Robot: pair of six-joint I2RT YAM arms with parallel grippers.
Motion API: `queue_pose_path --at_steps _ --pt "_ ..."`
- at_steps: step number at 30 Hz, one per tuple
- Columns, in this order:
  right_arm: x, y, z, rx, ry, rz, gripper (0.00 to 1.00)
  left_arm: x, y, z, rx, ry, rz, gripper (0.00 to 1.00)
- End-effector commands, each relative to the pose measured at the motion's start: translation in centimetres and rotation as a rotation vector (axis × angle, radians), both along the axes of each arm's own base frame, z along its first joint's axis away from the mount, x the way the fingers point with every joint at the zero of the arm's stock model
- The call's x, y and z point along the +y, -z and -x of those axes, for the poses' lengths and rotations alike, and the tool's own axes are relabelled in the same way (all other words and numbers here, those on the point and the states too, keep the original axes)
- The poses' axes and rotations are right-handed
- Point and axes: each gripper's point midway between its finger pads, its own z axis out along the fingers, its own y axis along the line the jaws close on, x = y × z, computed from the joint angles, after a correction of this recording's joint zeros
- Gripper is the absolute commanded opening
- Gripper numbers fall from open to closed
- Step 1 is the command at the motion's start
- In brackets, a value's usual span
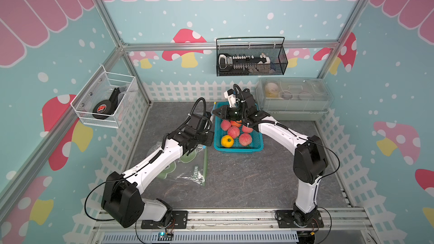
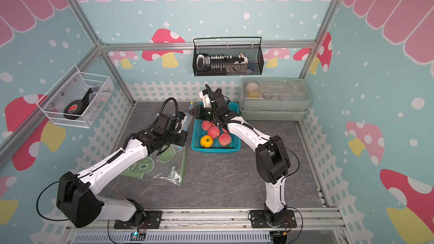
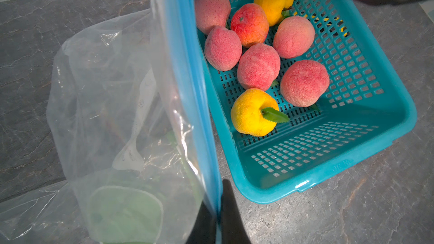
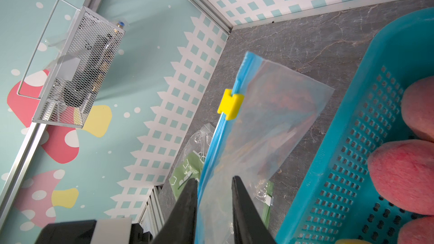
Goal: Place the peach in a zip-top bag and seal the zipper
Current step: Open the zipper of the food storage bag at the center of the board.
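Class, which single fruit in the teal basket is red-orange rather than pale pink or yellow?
The red-orange fruit among the pink peaches: vivid red fading to orange, while five are matte pink and two yellow.

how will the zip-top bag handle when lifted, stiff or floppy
Likely floppy: the zip-top bag is thin, crinkled clear film sagging below the blue zipper strip that the left claw pinches. Probably light, as no fruit shows inside. The glossy film may be slippery, so the firmer strip looks the safer hold.

peaches (image 3: 258,70): pink, in teal basket (image 3: 328,179) | zip-top bag (image 3: 117,113): clear, blue zipper (image 3: 187,66) raised, just beside basket
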Motion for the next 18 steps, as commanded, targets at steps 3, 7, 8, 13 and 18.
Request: queue_pose_path --at_steps 3,7,8,13,18 --pt "0.4 1.1 -0.5 0.023 0.010 0.010 0.26 0.3 -0.7 0.3 -0.017 0.006 0.002 0.00" --pt "0.4 1.7 -0.6 0.033 0.011 0.017 0.26 0.2 -1.0 0.4 -0.022 0.020 0.008 0.00" --pt "0.5 1.6 -0.6 0.031 0.010 0.017 0.26 0.1 -1.0 0.5 -0.025 0.024 0.011 0.00" --pt "0.5 1.9 -0.8 0.036 0.011 0.024 0.27 -0.1 -1.0 0.7 -0.020 0.045 0.016 0.00" --pt "0.5 2.4 -0.7 0.049 0.001 0.053 0.28 -0.4 -0.7 0.8 -0.012 0.062 0.016 0.00"
